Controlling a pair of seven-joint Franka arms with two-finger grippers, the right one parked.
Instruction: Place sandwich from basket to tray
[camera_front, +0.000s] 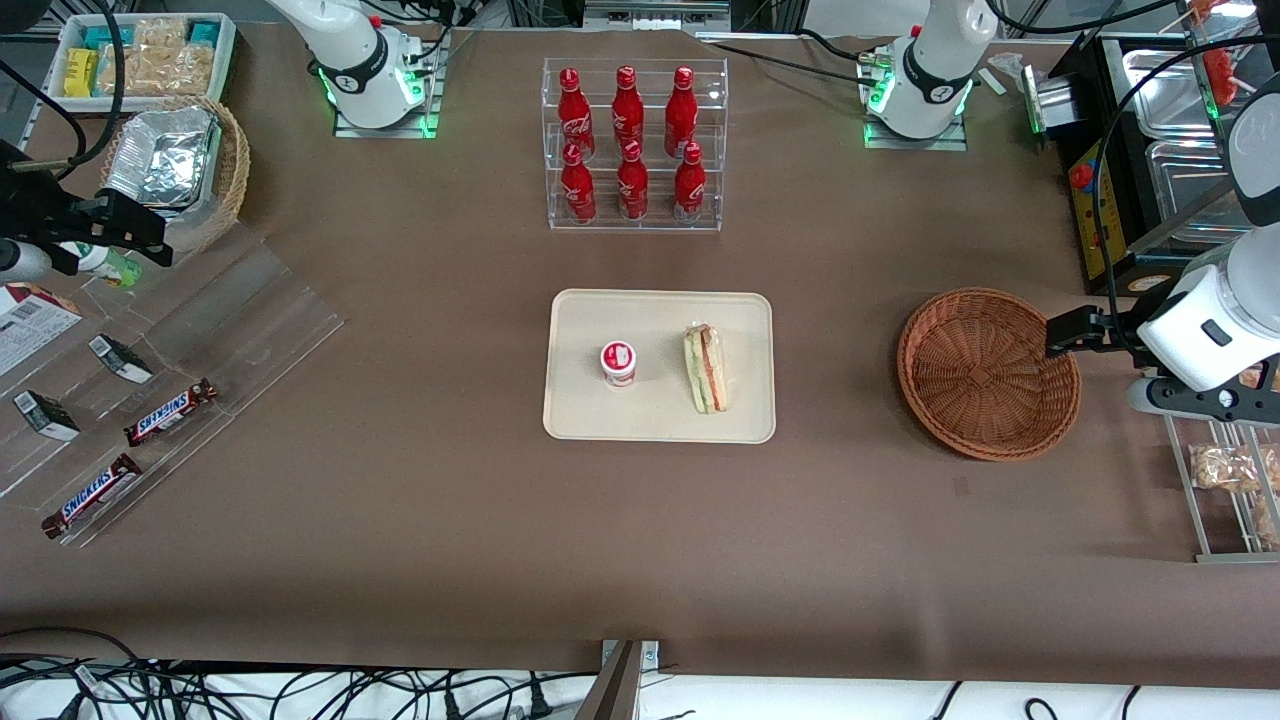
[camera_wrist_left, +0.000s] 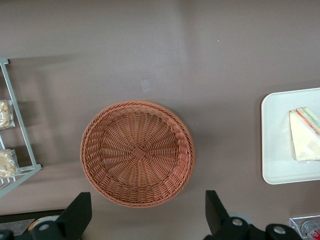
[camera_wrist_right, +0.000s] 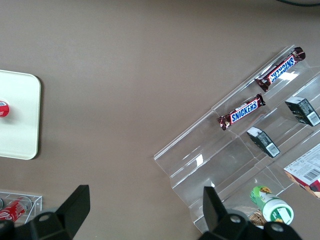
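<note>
The wrapped triangular sandwich (camera_front: 706, 368) (camera_wrist_left: 306, 135) lies on the cream tray (camera_front: 660, 412) (camera_wrist_left: 275, 150) at mid-table, beside a small red-and-white cup (camera_front: 618, 362). The reddish-brown woven basket (camera_front: 985, 372) (camera_wrist_left: 137, 152) sits toward the working arm's end of the table and holds nothing. My left gripper (camera_front: 1075, 330) (camera_wrist_left: 146, 215) hangs above the basket's rim on the working arm's side. It is open, and between its two black fingers (camera_wrist_left: 80, 211) only table and basket edge show.
A clear rack of red bottles (camera_front: 633, 145) stands farther from the camera than the tray. A wire rack with snack packs (camera_front: 1225, 480) (camera_wrist_left: 10, 145) lies close beside the basket. Clear shelves with candy bars (camera_front: 150, 350) and a paler basket of foil packs (camera_front: 175, 165) lie toward the parked arm's end.
</note>
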